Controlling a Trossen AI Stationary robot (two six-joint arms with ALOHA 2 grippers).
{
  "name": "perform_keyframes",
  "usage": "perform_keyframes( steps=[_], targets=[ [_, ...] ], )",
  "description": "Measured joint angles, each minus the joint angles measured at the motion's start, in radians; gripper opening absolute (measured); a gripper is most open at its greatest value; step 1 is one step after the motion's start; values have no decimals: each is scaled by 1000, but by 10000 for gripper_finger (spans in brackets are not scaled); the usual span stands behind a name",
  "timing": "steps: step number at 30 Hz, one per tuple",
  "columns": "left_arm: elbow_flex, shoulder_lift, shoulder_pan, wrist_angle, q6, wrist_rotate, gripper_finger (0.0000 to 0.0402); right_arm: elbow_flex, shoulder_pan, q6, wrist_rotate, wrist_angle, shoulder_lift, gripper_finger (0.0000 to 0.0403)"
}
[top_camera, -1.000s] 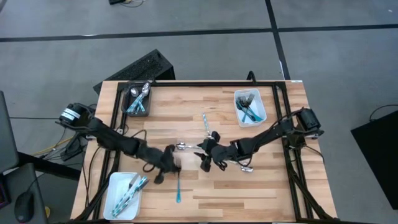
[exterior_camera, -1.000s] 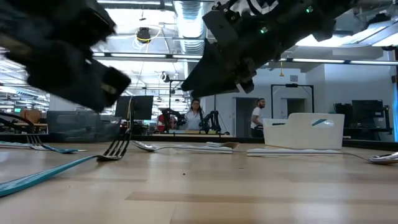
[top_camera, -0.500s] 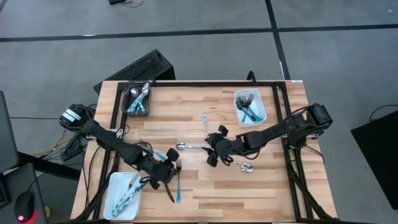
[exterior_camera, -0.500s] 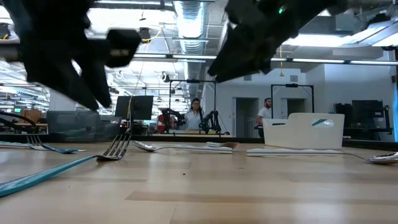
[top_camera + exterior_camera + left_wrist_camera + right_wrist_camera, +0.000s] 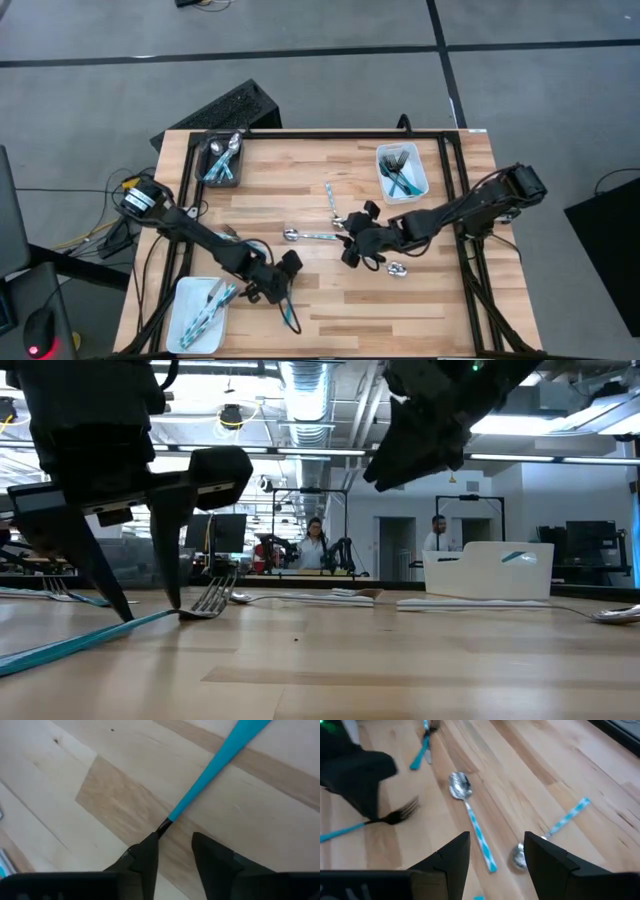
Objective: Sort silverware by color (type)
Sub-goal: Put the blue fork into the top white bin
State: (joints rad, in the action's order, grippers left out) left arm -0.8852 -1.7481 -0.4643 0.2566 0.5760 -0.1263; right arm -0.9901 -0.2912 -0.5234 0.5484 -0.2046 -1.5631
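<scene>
A fork [image 5: 291,316] with a teal handle [image 5: 215,762] lies on the wood near the table's front left. Its tines [image 5: 212,600] show in the low view. My left gripper [image 5: 175,837] stands over its neck, open, fingertips down at the table [image 5: 150,610]. My right gripper [image 5: 358,252] hangs open above the table's middle, nothing between its fingers [image 5: 495,840]. Below it lie a spoon [image 5: 470,815], a second spoon [image 5: 397,268] and a third spoon [image 5: 330,198]. My left gripper meets the fork only with one fingertip [image 5: 150,845], at the place where the teal handle joins the dark neck [image 5: 163,825]. The fingers slant down from above. The other finger [image 5: 207,850] stands on bare wood beside the fork. The fork lies on the table.
A dark bin [image 5: 222,160] with spoons stands at the far left corner. One white tray [image 5: 402,170] with forks sits at the far right. Another white tray [image 5: 200,310] with knives is at the near left. Bare wood lies along the near right.
My left gripper has come toward the near edge and down at the fork, rolled about its own axis and opened. The fork's head has slid a little toward the table's right. My right gripper has risen and drawn back toward the right, still open.
</scene>
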Motion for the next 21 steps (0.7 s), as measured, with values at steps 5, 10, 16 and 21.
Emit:
perform_keyframes(
  steps=[5,10,16,21],
  targets=[
    [1,2,35,-5,10,25,61,0,13,-3,0,2,-5,207],
    [-13,2,44,4,11,7,32,0,7,-3,-1,1,-6,207],
    [-77,1,38,27,19,-10,59,0,-11,-2,-1,-16,-6,207],
    [-86,1,38,42,83,14,119,0,-13,-4,-1,-42,-6,207]
  ],
)
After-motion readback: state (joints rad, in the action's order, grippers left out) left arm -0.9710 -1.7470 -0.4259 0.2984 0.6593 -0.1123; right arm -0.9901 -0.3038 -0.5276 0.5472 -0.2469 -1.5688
